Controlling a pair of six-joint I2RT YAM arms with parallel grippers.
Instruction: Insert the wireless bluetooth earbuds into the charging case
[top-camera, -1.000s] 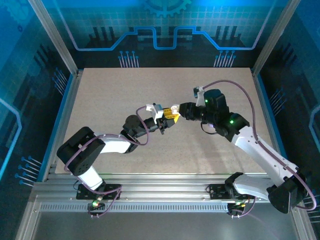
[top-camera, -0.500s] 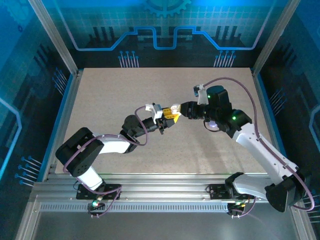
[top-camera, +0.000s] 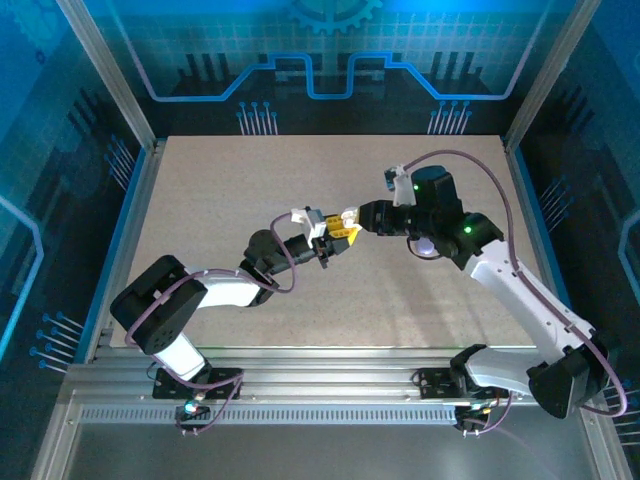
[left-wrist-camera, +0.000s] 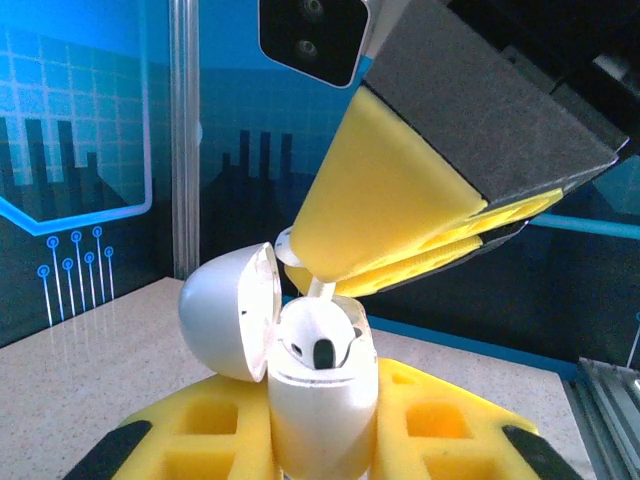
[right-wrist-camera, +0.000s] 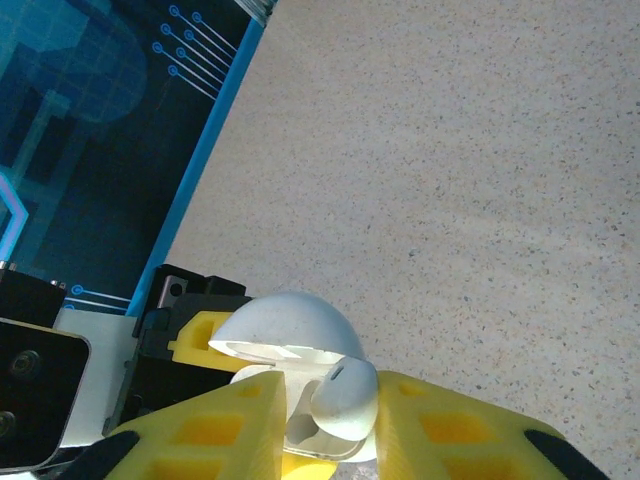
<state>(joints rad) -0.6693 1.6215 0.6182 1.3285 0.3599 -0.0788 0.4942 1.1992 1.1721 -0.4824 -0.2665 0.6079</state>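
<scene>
White earbud (right-wrist-camera: 345, 400) at open charging case (left-wrist-camera: 320, 410) mouth | left tool (left-wrist-camera: 320, 455) grips case

White charging case (left-wrist-camera: 320, 420) upright, lid open — a white earbud (left-wrist-camera: 318, 340) sitting in its mouth.

No writing, brand, number or label can be read in any view. The blue translucent back wall panel (top-camera: 200, 60) carries only drawn graphics. At the upper centre of the top view there is a gear outline, with a stepped light-blue line below it and clusters of short dot-tipped strokes. The same dot-tipped strokes show at the left of the left wrist view.
</scene>
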